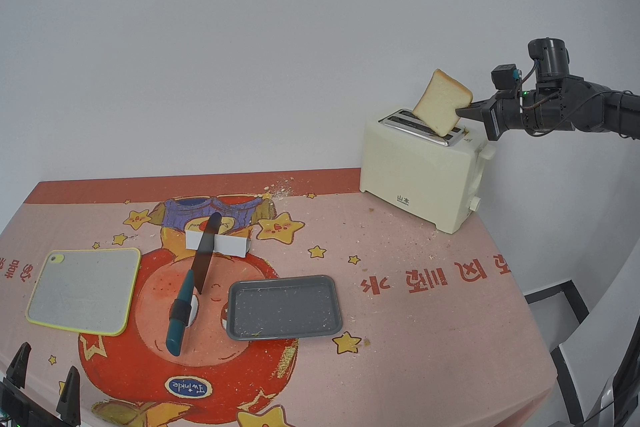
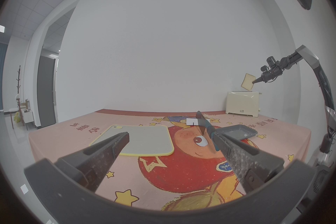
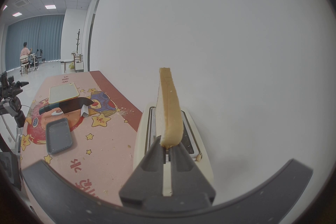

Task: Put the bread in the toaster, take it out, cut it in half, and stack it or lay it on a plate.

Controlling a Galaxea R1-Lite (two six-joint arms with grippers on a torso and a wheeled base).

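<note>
A slice of bread (image 1: 441, 101) (image 3: 169, 109) (image 2: 248, 81) hangs tilted just above the slots of the cream toaster (image 1: 421, 171) (image 3: 175, 144) (image 2: 242, 103) at the table's back right. My right gripper (image 1: 462, 112) (image 3: 170, 147) is shut on the slice's lower edge. The left gripper (image 2: 171, 144) (image 1: 43, 375) stays low at the table's front left corner, open and holding nothing. A teal-handled knife (image 1: 192, 285) (image 2: 207, 126) rests with its blade propped on a small white block (image 1: 219, 241). A grey tray-like plate (image 1: 285, 307) (image 2: 238, 131) lies beside it.
A cutting board (image 1: 85, 290) (image 2: 141, 139) with a yellow rim lies at the left of the patterned tablecloth. Crumbs are scattered near the toaster and on the plate. The table's right edge runs close beside the toaster; a white wall stands right behind it.
</note>
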